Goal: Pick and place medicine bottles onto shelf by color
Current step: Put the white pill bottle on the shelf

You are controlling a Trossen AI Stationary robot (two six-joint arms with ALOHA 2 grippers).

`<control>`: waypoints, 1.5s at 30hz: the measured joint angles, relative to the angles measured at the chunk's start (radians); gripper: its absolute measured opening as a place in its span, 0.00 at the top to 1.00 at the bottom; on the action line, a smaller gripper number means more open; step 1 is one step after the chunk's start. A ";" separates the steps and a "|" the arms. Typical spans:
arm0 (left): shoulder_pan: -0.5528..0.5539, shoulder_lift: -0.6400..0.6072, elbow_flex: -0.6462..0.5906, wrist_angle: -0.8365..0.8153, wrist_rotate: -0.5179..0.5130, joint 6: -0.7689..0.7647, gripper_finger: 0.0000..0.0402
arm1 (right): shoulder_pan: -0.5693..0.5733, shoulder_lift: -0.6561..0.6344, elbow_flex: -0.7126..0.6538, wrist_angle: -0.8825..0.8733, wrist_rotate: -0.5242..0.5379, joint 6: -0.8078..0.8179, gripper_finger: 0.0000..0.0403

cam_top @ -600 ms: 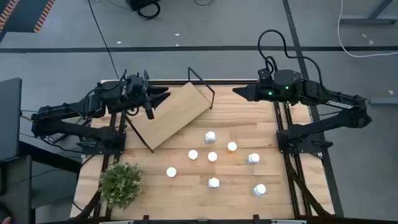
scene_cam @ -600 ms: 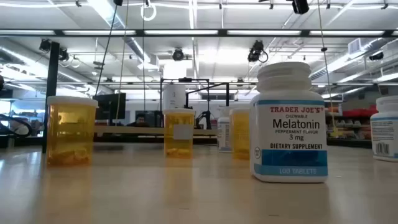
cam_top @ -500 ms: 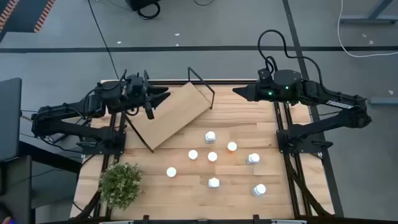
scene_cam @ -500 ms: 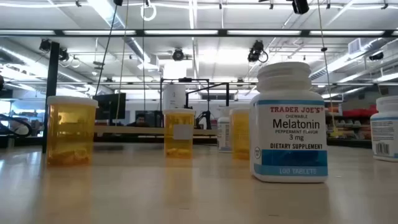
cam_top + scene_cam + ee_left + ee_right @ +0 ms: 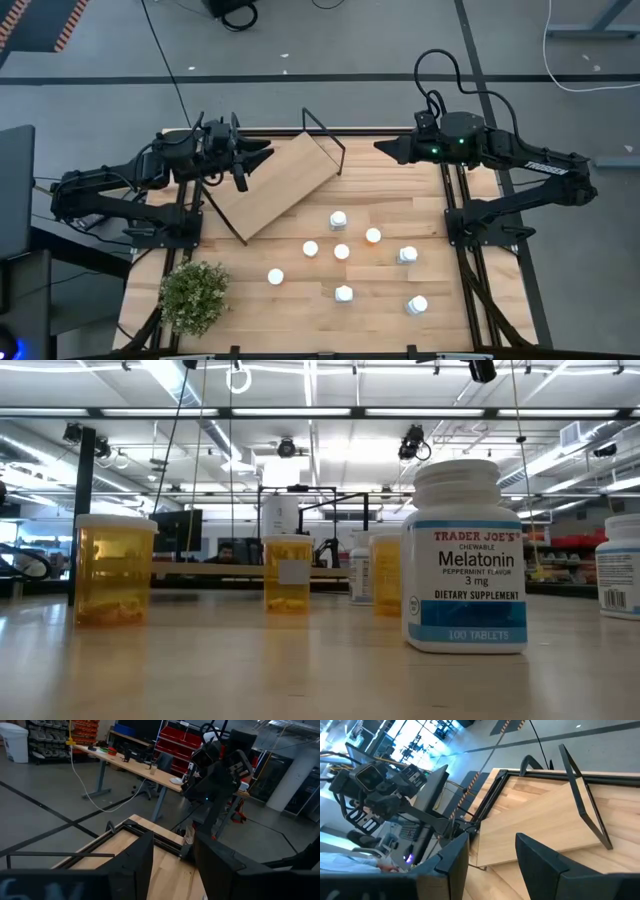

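Both end effectors, left (image 5: 262,155) and right (image 5: 383,147), part-open and empty; bottles (image 5: 341,251) crowd at 5 o'clock of the shelf (image 5: 270,185), so neighbours may topple.

1. Flat light-wood board shelf with thin black wire legs (image 5: 277,184) lies at the slatted wooden tabletop's (image 5: 470,305) eleven o'clock.
2. Eight tiny white-capped medicine bottles (image 5: 341,251) cluster centre, toward four o'clock.
3. Small green bushy plant (image 5: 193,295) sits at seven o'clock.
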 joint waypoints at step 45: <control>-0.003 0.000 0.000 0.110 -0.002 -0.232 0.64 | -0.025 0.208 0.004 0.000 -0.327 -0.393 0.58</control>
